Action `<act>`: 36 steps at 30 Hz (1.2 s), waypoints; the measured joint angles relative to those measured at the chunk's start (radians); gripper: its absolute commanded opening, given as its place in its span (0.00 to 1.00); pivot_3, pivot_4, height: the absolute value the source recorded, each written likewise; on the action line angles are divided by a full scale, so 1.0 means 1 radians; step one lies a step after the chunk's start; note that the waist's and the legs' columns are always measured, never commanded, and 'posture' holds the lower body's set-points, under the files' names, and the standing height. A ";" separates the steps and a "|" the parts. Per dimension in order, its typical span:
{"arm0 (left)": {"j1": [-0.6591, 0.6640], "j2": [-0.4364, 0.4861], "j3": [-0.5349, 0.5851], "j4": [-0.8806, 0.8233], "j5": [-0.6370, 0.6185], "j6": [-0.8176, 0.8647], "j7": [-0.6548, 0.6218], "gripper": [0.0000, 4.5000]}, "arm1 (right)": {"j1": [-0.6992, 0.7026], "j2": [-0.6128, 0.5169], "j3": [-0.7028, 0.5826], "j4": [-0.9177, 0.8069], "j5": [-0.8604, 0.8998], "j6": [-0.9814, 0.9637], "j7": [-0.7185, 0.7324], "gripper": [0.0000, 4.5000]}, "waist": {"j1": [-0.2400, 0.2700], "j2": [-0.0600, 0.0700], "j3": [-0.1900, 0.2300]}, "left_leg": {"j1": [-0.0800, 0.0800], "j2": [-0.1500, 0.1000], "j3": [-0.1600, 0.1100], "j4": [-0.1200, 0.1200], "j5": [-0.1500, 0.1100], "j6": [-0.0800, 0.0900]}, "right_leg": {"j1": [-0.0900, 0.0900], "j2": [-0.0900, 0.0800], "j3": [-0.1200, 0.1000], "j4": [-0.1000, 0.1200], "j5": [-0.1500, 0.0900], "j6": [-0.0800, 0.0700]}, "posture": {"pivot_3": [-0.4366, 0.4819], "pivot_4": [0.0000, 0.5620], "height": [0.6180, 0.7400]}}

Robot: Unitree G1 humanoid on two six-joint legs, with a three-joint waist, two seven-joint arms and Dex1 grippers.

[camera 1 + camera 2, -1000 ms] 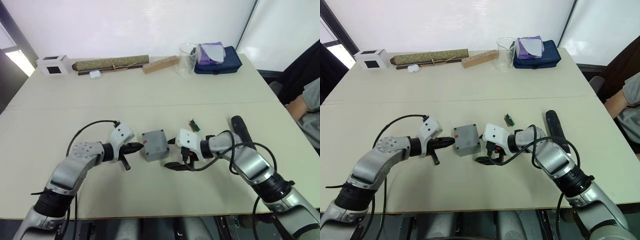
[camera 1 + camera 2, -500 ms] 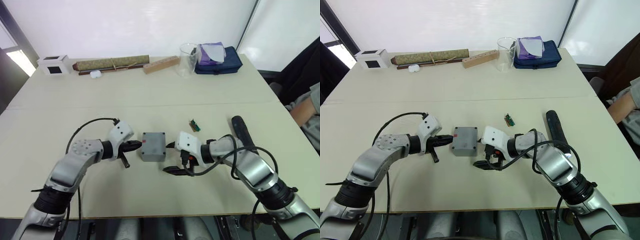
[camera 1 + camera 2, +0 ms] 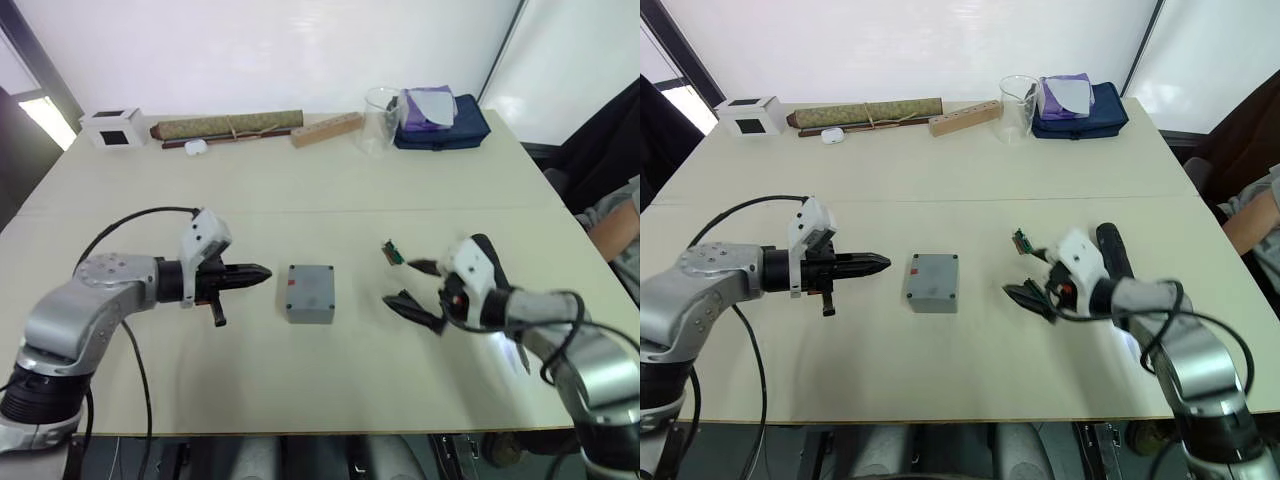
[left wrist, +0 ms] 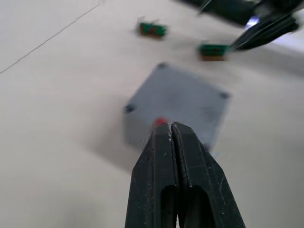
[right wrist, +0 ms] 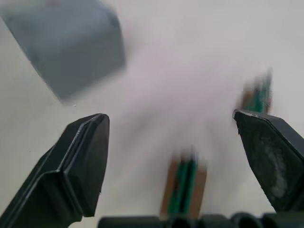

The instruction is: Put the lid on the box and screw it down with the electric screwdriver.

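Observation:
The grey box (image 3: 309, 293) sits mid-table with a red mark on its left side. The lid (image 4: 183, 97) lies flat on top of it, with dark holes at its corners. My left gripper (image 3: 262, 272) is shut and empty, a short gap left of the box, pointing at the red mark. To the right of the box my right gripper (image 3: 412, 285) is open and empty. Just behind that gripper, the black electric screwdriver (image 3: 1112, 250) lies on the table, partly hidden by it.
Two small green parts (image 3: 389, 250) (image 5: 183, 183) lie near the right gripper. Along the far edge stand a white cube (image 3: 113, 127), a rolled mat (image 3: 225, 127), a wooden block (image 3: 325, 128), a glass beaker (image 3: 377, 107) and a blue pouch (image 3: 440, 115). A person's arm (image 3: 615, 215) is at the right.
Both grippers have drawn back from the box, the left one leftward and the right one rightward. The box now lies square and untouched.

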 measured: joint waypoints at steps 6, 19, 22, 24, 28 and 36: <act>-0.033 -0.022 -0.054 -0.003 -0.009 0.004 0.020 0.00 | 0.000 0.047 0.021 0.022 -0.032 -0.065 -0.075 0.40 | -0.016 0.000 0.000 | 0.009 0.001 0.001 -0.003 0.000 0.000 | 0.006 0.003 0.003 0.001 -0.001 -0.001 | 0.48 0.27 1.00; -0.035 -0.033 -0.066 0.003 -0.009 0.003 0.043 0.00 | -0.047 0.071 0.048 0.051 -0.040 -0.078 -0.118 0.40 | -0.019 0.000 0.000 | 0.009 0.001 0.002 -0.003 0.000 0.000 | 0.006 0.002 0.003 0.001 -0.001 -0.001 | 0.48 0.27 1.00; -0.035 -0.037 -0.067 0.003 -0.010 0.003 0.050 0.00 | -0.060 0.071 0.067 0.055 -0.041 -0.076 -0.117 0.40 | -0.019 0.000 0.000 | 0.009 0.001 0.002 -0.003 0.000 0.000 | 0.006 0.002 0.003 0.001 -0.001 -0.001 | 0.48 0.27 1.00; -0.033 -0.037 -0.067 0.003 -0.009 0.003 0.051 0.00 | -0.069 0.071 0.074 0.070 -0.041 -0.072 -0.117 0.40 | -0.019 0.000 0.000 | 0.009 0.001 0.002 -0.003 0.000 0.000 | 0.006 0.002 0.003 0.001 -0.001 -0.001 | 0.48 0.27 1.00; -0.032 -0.038 -0.067 0.003 -0.009 0.002 0.053 0.00 | -0.078 0.071 0.087 0.091 -0.044 -0.071 -0.118 0.40 | -0.019 0.000 0.000 | 0.009 0.001 0.002 -0.003 0.000 0.000 | 0.006 0.002 0.003 0.001 -0.001 -0.001 | 0.48 0.27 1.00; -0.030 -0.043 -0.076 0.003 -0.007 0.001 0.066 0.00 | -0.078 0.071 0.106 0.112 -0.055 -0.081 -0.120 0.40 | -0.019 0.000 0.000 | 0.009 0.001 0.002 -0.003 0.000 0.000 | 0.006 0.002 0.003 0.001 -0.001 -0.001 | 0.48 0.27 1.00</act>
